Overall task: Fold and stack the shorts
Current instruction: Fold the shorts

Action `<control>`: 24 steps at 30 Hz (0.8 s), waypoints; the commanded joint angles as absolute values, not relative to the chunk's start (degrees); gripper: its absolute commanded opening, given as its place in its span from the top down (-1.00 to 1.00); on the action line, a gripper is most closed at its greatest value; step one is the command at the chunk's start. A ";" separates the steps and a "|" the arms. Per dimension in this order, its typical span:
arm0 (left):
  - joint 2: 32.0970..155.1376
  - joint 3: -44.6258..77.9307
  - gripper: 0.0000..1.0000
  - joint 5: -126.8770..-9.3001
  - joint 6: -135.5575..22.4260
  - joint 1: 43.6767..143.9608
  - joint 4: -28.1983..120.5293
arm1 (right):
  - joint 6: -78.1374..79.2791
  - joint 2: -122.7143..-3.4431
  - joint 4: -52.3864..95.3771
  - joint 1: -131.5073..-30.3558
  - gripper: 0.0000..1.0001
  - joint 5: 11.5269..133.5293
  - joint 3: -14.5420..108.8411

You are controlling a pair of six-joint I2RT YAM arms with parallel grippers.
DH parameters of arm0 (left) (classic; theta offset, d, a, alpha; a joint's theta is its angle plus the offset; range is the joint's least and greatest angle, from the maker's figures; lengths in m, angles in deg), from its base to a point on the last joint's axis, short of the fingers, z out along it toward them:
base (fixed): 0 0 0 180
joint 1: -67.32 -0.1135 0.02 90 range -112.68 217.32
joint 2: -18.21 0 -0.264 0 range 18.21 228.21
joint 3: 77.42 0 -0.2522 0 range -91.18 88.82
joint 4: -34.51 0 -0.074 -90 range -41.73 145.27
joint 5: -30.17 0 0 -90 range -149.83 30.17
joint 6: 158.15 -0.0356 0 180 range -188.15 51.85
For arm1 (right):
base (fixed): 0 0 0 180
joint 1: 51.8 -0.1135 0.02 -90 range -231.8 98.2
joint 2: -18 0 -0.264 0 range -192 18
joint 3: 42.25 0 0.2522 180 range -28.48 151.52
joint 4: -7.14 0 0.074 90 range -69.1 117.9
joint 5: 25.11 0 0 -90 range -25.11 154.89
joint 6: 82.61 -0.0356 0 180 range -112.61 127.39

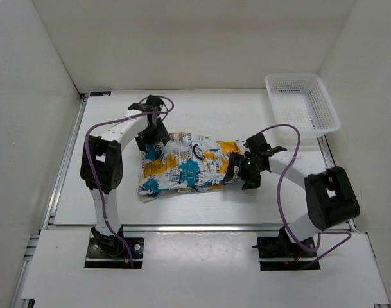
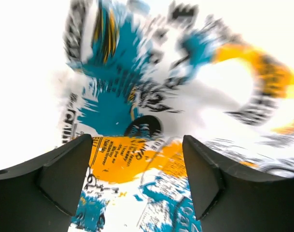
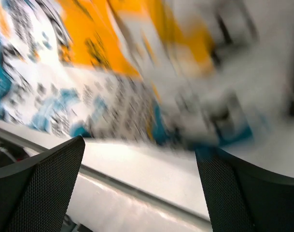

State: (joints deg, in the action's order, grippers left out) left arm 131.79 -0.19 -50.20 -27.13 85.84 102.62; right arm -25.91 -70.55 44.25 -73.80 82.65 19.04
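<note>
The printed shorts (image 1: 182, 168) are pictured lying rumpled across the middle of the white table (image 1: 123, 190). The left gripper (image 1: 149, 151) is positioned over their left end and the right gripper (image 1: 235, 171) at their right end. Both sets of jaws are spread wide, with nothing grasped. A mesh basket (image 1: 302, 102) is seen at the far right corner.
</note>
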 commanded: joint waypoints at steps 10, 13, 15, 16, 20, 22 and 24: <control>119.82 -11.73 -0.82 -48.04 -33.25 81.29 111.46 | -16.52 -56.41 62.84 -63.50 -0.93 67.26 30.73; 118.14 -8.75 -0.82 -50.33 -33.87 82.61 110.94 | -15.99 -64.40 58.89 -62.79 -0.93 67.96 35.21; 116.74 -5.24 -0.82 -51.65 -33.87 82.61 109.62 | -15.99 -70.46 57.29 -62.79 -0.93 69.19 37.60; 115.78 -3.74 -0.82 -52.26 -33.87 82.61 108.92 | -15.47 -72.07 55.81 -62.27 -0.93 70.06 38.57; 114.02 3.12 -0.82 -54.90 -33.34 82.61 106.89 | -14.07 -79.19 54.56 -61.74 -0.93 71.47 42.17; 113.40 6.72 -0.82 -55.52 -33.34 82.61 105.32 | -14.06 -81.57 53.34 -61.04 -0.93 71.48 42.18; 113.40 9.35 -0.82 -56.22 -33.34 82.61 103.82 | -14.06 -82.63 51.76 -61.03 -0.88 73.23 40.35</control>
State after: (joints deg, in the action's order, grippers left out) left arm 115.99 6.76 -53.83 -33.19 82.70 106.68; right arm -15.73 -82.42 54.51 -61.80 70.95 39.63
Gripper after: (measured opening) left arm 0.907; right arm 0.946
